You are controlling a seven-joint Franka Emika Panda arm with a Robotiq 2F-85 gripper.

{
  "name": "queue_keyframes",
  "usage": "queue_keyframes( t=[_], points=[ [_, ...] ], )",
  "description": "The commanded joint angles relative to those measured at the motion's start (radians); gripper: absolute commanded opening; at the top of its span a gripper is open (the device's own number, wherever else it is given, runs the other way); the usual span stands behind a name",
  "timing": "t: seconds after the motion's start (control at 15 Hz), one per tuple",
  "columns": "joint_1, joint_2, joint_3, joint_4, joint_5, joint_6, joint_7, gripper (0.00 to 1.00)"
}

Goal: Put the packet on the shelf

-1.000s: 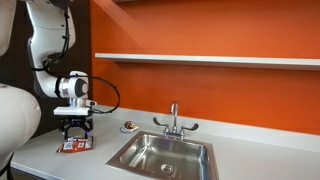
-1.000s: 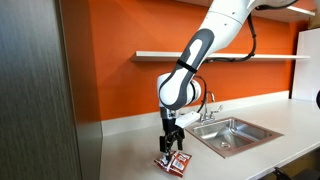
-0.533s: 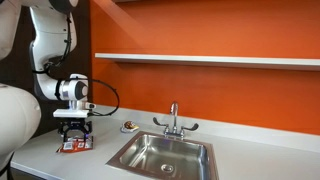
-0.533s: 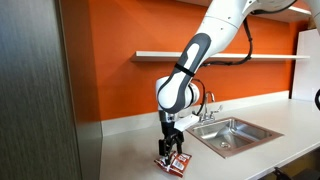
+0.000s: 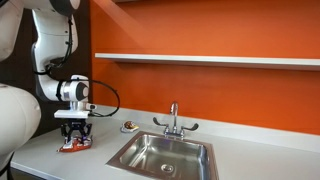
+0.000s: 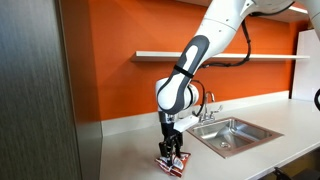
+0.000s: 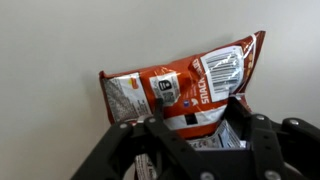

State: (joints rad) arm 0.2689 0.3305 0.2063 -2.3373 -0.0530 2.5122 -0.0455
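In an exterior view the end effector (image 5: 75, 138) has dropped the last bit onto the packet (image 5: 73, 146), which sits on the table (image 5: 35, 158), left of the sink. In the other exterior shot the packet (image 6: 172, 163) looks bunched narrower than a second ago. On the wrist cam the jaws are either side of the crumpled packet (image 7: 175, 85) and still closing on it. I'd call that grasping. It's not lifted yet, and the shelf (image 5: 200, 59) is well above.

Red-orange packet (image 7: 170, 85) with white panels and black barcode, orange wall (image 5: 200, 30), pale grey-white shelf (image 5: 200, 59), grey worktop (image 5: 262, 154)
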Motion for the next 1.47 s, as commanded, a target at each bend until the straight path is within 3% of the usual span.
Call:
queue_keyframes(
  t=[0.0,0.27,0.4,1.4],
  points=[
    [-0.006,0.014,-0.003,0.024,-0.005,-0.012,0.029,0.34],
    [-0.005,0.009,-0.008,0.038,-0.009,-0.015,0.036,0.07],
    [-0.006,0.001,-0.010,0.043,-0.009,-0.016,0.037,0.00],
    [-0.005,-0.076,-0.038,0.037,-0.027,-0.046,0.091,0.02]
  ],
)
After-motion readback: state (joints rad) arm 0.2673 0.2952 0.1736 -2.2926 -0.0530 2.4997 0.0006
